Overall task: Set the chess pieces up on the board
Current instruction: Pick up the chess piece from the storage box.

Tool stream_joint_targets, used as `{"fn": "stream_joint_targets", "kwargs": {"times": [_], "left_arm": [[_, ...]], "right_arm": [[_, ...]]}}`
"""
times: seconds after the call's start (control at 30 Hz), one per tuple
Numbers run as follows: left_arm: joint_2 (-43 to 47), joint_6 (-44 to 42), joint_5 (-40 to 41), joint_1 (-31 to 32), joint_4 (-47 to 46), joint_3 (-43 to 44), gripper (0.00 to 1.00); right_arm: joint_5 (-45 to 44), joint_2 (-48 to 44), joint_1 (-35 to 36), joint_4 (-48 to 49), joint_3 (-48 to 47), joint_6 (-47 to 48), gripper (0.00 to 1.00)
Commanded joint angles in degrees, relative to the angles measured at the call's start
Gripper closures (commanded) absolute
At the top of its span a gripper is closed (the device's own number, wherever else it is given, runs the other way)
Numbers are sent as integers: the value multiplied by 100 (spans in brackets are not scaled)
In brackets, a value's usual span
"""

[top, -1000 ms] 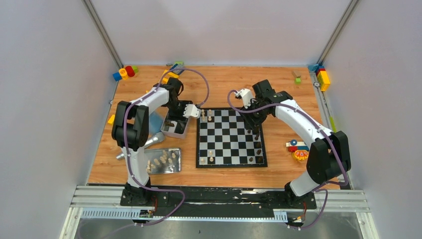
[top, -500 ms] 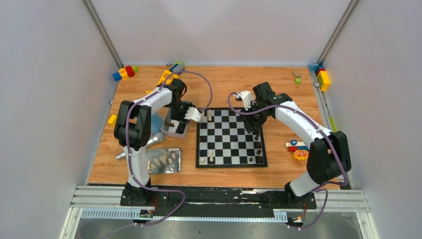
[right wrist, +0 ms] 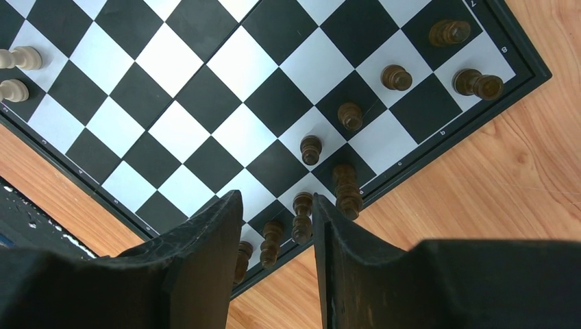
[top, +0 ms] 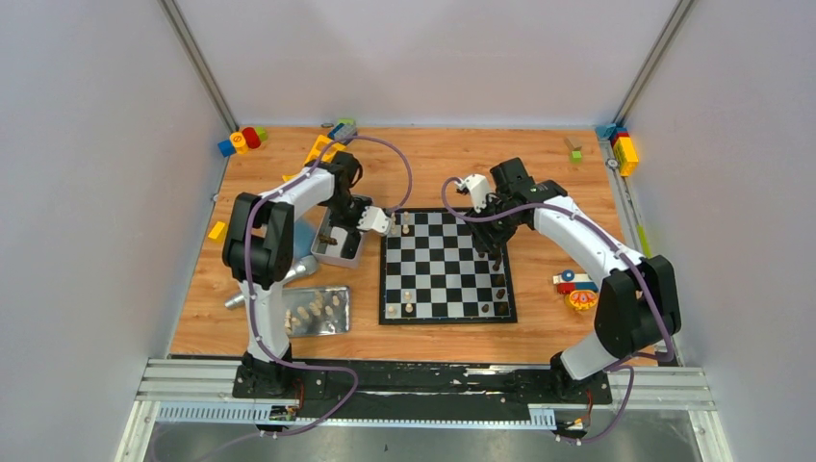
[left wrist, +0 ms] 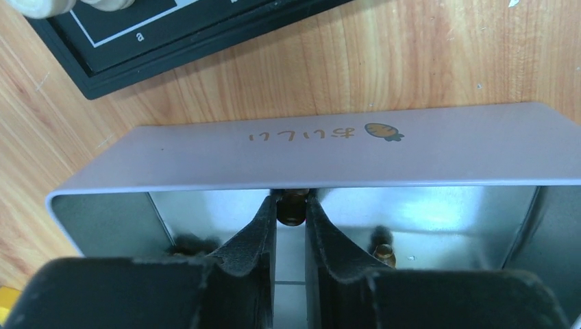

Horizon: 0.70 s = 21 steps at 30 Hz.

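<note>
Left gripper [left wrist: 291, 203] is down inside a small grey metal tin with a carrot print [left wrist: 342, 161], jaws narrow, pinching a dark brown chess piece [left wrist: 292, 211]. A second brown piece [left wrist: 384, 255] sits in the tin nearby. The tin is just left of the black-and-white checkered chessboard [top: 443, 274]. Right gripper [right wrist: 275, 200] hovers over the board's right edge, jaws part-open, holding nothing. Dark pieces [right wrist: 396, 77] stand along that edge, and cream pieces [right wrist: 17, 58] on the left side.

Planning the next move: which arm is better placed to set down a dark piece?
Left: the left gripper pinches a dark piece in the tin; the right gripper hangs open over the board.
</note>
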<state>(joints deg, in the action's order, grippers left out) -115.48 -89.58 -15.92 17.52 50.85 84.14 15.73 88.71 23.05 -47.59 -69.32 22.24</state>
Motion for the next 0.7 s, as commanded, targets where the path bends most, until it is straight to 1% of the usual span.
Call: {"fn": "stream_joint_targets", "kwargs": {"times": [0.0,0.13,0.23,0.3,0.4,0.43,0.47,0.57,0.6,0.63,0.67], "left_arm": [[428,519,-189,-188,-85,-80,83],[895,971,-317,-344,-300,-330,86],[1193,1340,-300,-402,-471,-560,88],[1454,1780,-331,-414,-620,-677,88],[1718,2331,-594,-416,-682,-734,88],[1864,2683,-674,-416,-693,-726,88],[1942,2858,-908,-416,-683,-707,88],[2271,3837,-1529,-389,-565,-596,87],[2326,4020,-2005,-380,-536,-581,87],[2427,4338,-2267,-363,-511,-589,87],[2470,4464,-2820,-346,-513,-603,87]], "right_arm": [[42,-288,-20,138,-165,35,57],[173,-295,-19,107,-314,2,57],[467,-301,-20,106,-432,-33,57],[839,-294,-20,119,-547,-61,57],[1521,-276,-20,225,-719,-97,57],[1789,-264,-19,285,-779,-137,57],[2026,-251,-20,358,-831,-185,57],[2857,-191,-17,701,-935,-389,57],[3150,-168,-15,843,-944,-467,57],[3372,-147,-7,1011,-918,-564,57],[3605,-129,-9,1208,-896,-712,56]]}}
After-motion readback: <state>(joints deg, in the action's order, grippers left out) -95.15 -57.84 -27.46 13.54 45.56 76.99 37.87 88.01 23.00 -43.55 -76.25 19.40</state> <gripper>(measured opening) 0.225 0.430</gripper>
